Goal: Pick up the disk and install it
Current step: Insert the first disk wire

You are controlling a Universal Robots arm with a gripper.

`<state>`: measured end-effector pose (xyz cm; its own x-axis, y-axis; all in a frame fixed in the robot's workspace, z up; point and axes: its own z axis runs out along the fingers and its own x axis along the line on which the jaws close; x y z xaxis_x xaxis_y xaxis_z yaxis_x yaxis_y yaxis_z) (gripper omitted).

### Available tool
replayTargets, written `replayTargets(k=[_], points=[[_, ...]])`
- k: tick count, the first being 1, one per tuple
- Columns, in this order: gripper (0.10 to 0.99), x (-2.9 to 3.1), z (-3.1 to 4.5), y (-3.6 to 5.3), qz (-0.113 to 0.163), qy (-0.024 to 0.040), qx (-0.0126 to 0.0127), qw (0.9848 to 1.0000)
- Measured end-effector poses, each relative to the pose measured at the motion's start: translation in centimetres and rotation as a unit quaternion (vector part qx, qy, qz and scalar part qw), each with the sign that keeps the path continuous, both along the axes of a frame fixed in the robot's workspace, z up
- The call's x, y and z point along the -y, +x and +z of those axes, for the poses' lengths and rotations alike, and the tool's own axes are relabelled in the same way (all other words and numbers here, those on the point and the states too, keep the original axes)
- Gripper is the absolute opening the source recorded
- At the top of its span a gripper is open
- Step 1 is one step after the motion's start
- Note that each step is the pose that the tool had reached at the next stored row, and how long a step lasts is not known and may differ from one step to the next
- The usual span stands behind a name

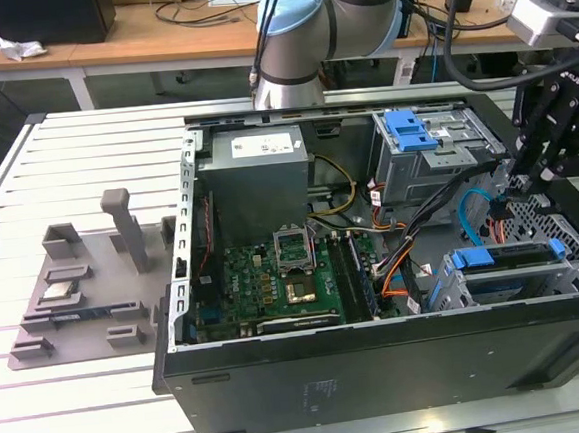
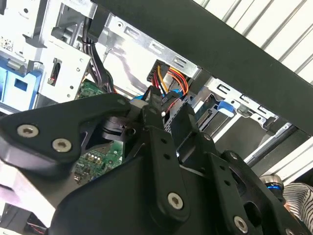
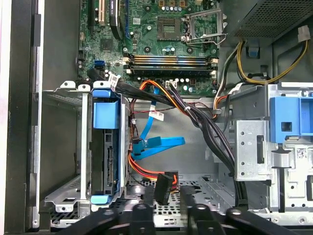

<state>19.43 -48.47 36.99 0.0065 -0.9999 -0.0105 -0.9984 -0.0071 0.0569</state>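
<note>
- One disk (image 3: 105,147), blue-railed, sits edge-on in the lower drive cage (image 3: 63,196), at about 4 o'clock in the open computer case (image 1: 382,370) in the exterior view.
- Tool (image 3: 168,198): fingers parted near a black cable connector (image 3: 164,188); not gripping it.
- Progress: disk seated; cabling seemingly outstanding.

silver arm (image 1: 354,16), pale-blue joint cap; black linkage hand (image 1: 544,156), round silver screws.
</note>
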Motion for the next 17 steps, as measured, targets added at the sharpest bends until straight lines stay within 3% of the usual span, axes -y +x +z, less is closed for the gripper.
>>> replayTargets(k=[1, 6, 8, 16, 17], points=[[0.361, -0.01, -0.04, 0.0, 0.0, -0.0008, 0.0, 1.0], [0.361, -0.75, -0.7, -0.05, -0.001, -0.0137, 0.0, 0.9999], [0.361, -0.76, -1.11, -0.1, -0.002, -0.018, 0.0, 0.9998], [0.361, -0.75, -1.72, -0.28, -0.002, -0.0209, 0.0, 0.9998], [0.278, -0.75, -1.73, -0.28, -0.002, -0.0211, 0.0, 0.9998]])
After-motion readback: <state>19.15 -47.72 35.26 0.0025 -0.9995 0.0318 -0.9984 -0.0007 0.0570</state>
